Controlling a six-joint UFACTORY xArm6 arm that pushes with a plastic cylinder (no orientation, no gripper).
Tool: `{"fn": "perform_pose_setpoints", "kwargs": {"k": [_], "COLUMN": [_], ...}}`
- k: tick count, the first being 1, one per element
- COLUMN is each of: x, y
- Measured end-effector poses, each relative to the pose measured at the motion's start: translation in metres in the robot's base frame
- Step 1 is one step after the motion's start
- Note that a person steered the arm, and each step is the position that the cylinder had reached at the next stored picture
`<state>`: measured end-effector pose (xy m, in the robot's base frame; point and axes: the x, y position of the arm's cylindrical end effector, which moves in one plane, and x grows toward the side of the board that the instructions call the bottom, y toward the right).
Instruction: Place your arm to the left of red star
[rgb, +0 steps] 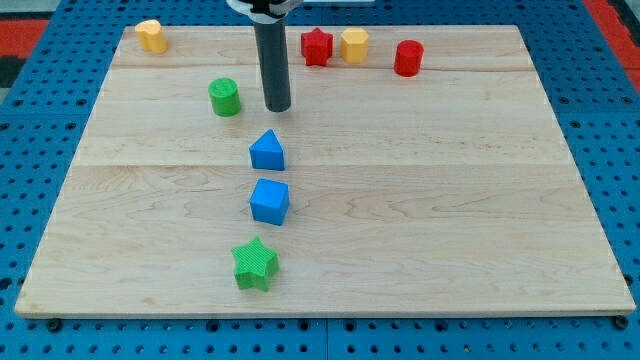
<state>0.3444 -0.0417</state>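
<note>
The red star (317, 46) lies near the board's top edge, a little right of the middle. My tip (278, 107) rests on the board below and to the left of the red star, apart from it. The rod rises from the tip to the view's top. A yellow hexagon block (354, 45) sits just right of the red star, and a red cylinder (408, 58) lies further right.
A green cylinder (225, 97) stands just left of my tip. A blue triangular block (267, 151), a blue cube (269, 201) and a green star (255, 264) run down the middle. A yellow block (151, 36) lies at the top left. The wooden board (480, 200) sits on a blue pegboard.
</note>
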Motion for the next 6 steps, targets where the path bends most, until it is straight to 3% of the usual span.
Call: {"fn": "perform_pose_setpoints", "kwargs": {"k": [1,2,6], "x": [-0.029,-0.050,-0.038], "y": [0.037,0.023,-0.003]}}
